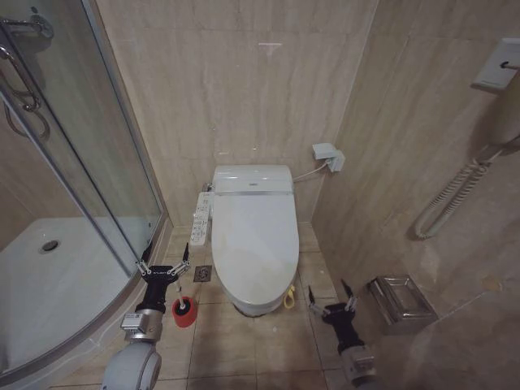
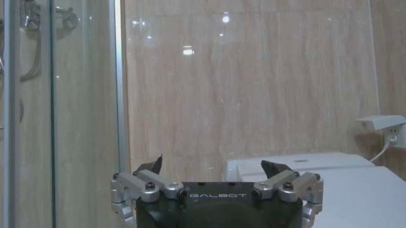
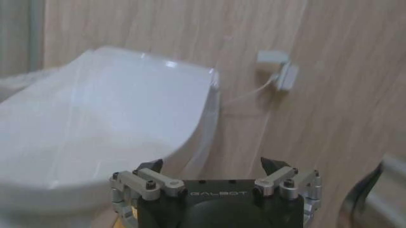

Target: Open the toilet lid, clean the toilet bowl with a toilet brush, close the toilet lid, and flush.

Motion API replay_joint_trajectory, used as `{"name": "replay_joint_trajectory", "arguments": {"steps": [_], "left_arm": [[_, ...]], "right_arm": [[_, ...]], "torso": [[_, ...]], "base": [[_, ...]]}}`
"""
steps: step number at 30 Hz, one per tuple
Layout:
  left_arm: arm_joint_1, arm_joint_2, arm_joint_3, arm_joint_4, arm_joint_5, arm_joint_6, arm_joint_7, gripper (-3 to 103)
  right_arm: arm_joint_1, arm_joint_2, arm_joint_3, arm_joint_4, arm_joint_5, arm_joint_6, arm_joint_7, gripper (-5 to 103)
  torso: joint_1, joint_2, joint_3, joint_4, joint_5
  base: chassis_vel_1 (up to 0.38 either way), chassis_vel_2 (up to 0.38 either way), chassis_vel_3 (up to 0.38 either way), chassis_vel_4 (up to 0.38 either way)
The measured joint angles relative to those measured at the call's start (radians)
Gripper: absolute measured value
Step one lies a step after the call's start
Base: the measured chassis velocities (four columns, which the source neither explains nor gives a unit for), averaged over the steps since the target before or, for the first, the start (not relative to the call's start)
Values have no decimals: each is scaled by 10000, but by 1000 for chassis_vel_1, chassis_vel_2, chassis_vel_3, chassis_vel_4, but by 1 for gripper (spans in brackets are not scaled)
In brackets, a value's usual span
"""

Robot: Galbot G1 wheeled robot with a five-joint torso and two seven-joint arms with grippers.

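plainly, the toilet lid (image 1: 253,236) lies shut (smooth, white), both grippers' jaws spread empty.

one toilet lid (image 1: 253,240), one yellow strap loop (image 1: 289,297), one button panel (image 1: 201,218), one toilet brush (image 1: 184,311), two pincers: left pincer (image 1: 164,263), right pincer (image 1: 331,292), one floor drain (image 1: 202,274), one wall socket (image 1: 328,154)

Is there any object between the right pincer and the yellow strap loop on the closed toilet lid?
Nothing visible is. The open right pincer hovers beside the small yellow strap loop at the front edge of the large white oval plastic toilet lid, with bare beige floor tile between.
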Motion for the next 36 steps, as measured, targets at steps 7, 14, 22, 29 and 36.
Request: {"name": "replay_joint_trajectory", "arguments": {"steps": [7,14,22,29,36], "left_arm": [[0,0,0,0,0,0,0,100],[0,0,0,0,0,0,0,100],[0,0,0,1,0,0,0,100],[0,0,0,0,0,0,0,100],[0,0,0,0,0,0,0,100]], "right_arm": [[219,-70,-636,-884,-122,-3,-33,100],[607,99,-970,-1476,-308,84,-35,100],[1702,451,-1014,-2809,-523,233,13,100],[2494,372,-893,-3846,-509,396,33,100],[3236,355,-842,-4808,-636,539,113,100]], "torso": [[0,0,0,1,-1],[0,0,0,1,-2],[1,0,0,2,-1],[1,0,0,2,-2],[1,0,1,2,-1]], "base": [[0,0,0,0],[0,0,0,0],[0,0,0,0],[0,0,0,0],[0,0,0,0]]}}
